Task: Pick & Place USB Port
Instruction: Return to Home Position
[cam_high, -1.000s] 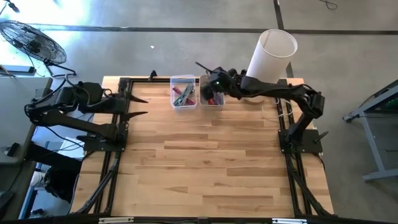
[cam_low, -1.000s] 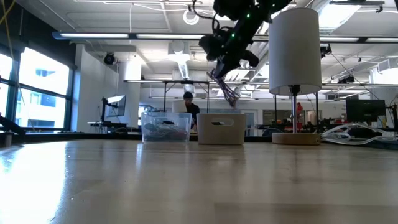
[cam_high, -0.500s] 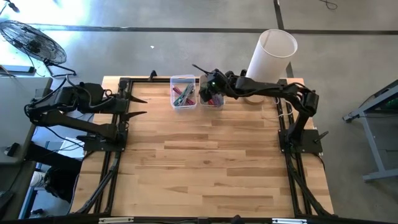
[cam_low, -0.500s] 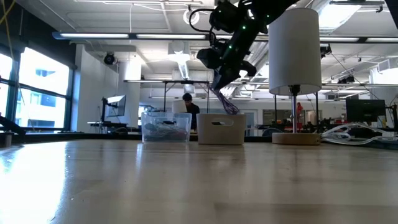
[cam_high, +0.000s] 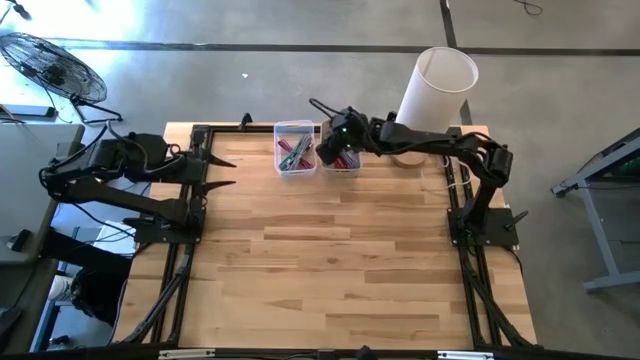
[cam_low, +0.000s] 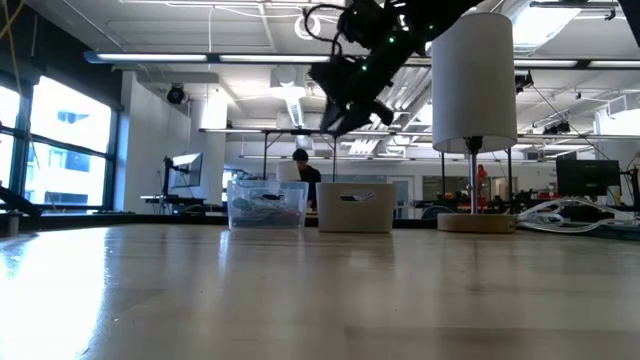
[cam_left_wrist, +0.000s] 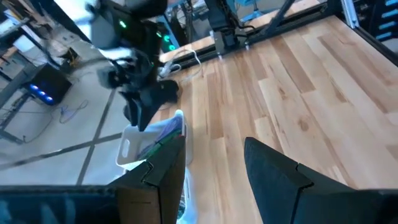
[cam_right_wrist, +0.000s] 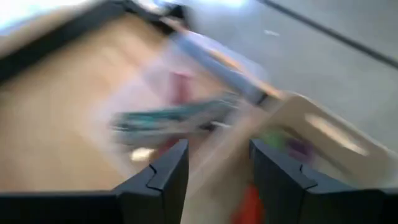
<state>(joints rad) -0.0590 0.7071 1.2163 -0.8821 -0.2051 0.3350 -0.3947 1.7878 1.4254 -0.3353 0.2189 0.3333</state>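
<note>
Since the earlier frames the violet cable (cam_right_wrist: 300, 149) has left your right gripper (cam_high: 318, 108), whose jaws stand apart, empty, above the gray bin (cam_low: 355, 212); the cable lies inside (a blurred patch in the wrist view). The transparent bin (cam_high: 295, 125) beside it holds red and green cables (cam_high: 295, 150). Both bins hug the table's (cam_high: 330, 260) far edge, open boards before them. Your left gripper (cam_high: 236, 171) waits, jaws apart, at the left edge.

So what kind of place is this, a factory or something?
Probably a robotics lab or workshop: left arm and right arm mounted on a wooden table, bare concrete floor, and behind it an open hall with a monitor and strip lights.
</note>
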